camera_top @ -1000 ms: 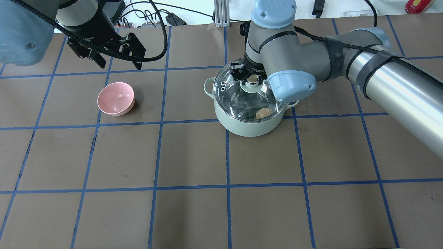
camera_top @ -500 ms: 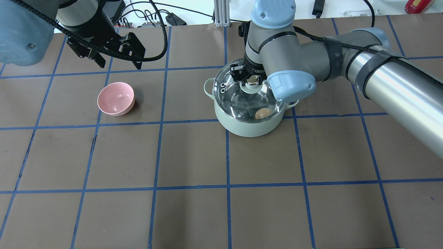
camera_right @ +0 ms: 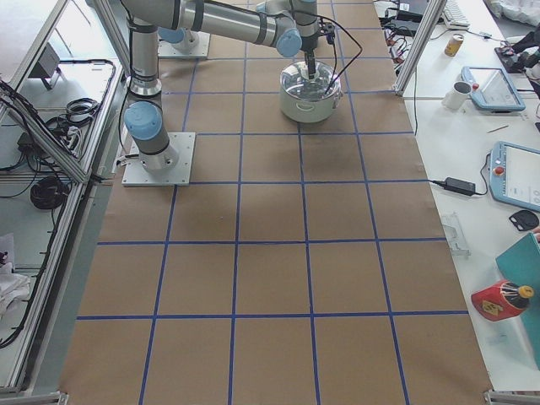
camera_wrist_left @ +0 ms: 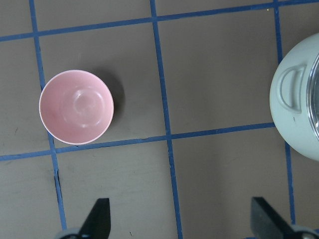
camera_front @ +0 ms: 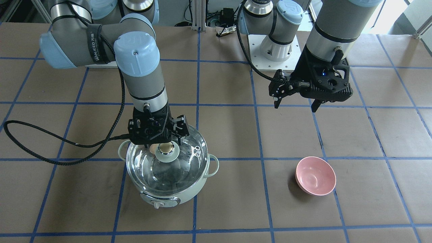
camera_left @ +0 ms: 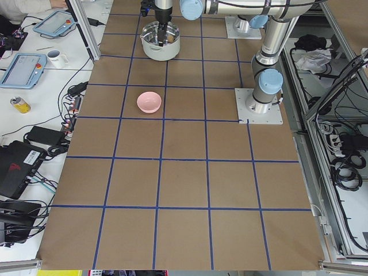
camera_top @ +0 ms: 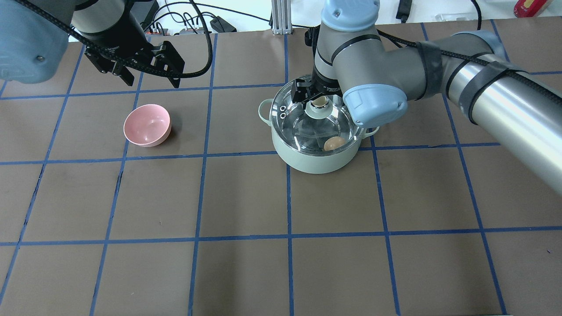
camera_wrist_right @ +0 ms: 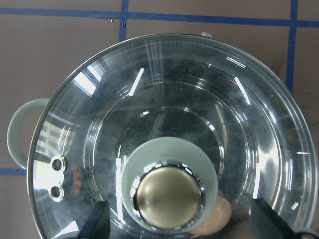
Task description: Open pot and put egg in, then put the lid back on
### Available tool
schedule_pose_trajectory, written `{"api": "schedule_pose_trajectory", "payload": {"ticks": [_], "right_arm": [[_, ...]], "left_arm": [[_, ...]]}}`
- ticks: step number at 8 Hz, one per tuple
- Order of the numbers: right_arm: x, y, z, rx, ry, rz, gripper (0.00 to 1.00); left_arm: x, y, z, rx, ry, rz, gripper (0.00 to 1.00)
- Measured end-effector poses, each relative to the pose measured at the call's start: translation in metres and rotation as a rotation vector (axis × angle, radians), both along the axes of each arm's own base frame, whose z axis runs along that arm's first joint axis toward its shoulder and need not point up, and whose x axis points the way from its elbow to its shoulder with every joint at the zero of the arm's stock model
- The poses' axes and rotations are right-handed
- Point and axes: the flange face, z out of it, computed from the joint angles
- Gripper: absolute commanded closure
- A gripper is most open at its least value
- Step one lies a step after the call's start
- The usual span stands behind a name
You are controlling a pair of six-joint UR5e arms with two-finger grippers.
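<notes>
Two grippers show, both spread wide and holding nothing. The right gripper (camera_front: 161, 139) hangs directly over the round pale mint-green electric pot (camera_top: 307, 162), its fingers (camera_wrist_right: 97, 221) parted far to either side of the beige-topped green knob (camera_wrist_right: 168, 193) without touching it. The large clear glass dome lid (camera_top: 303, 129) sits closed on the pot's rim. Through the glass, the small tan oval egg (camera_top: 334, 143) lies on the shiny steel bottom, on the side nearer the robot. The left gripper (camera_wrist_left: 180, 219) hovers above the brown, blue-taped table (camera_top: 246, 197), well apart from the pot, near a small round pink bowl (camera_top: 147, 125).
</notes>
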Motion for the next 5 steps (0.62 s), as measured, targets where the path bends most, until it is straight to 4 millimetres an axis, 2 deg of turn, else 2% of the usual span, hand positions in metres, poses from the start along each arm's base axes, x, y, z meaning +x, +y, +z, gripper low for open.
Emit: {"api": "schedule_pose_trajectory", "payload": {"ticks": [2,4,5], "right_arm": [[-0.015,0.016,0.036,0.050,0.020,-0.014,0.00],[-0.042,0.028,0.080,0.036,0.049,-0.048,0.00],[-0.057,0.033,0.095,0.028,0.056,-0.070,0.00]], "left_arm": [[0.000,0.000,0.000,-0.001,0.001,0.000,0.00],[0.000,0.000,0.000,-0.001,0.003,-0.001,0.00],[0.000,0.000,0.000,0.000,0.004,-0.001,0.00]]}}
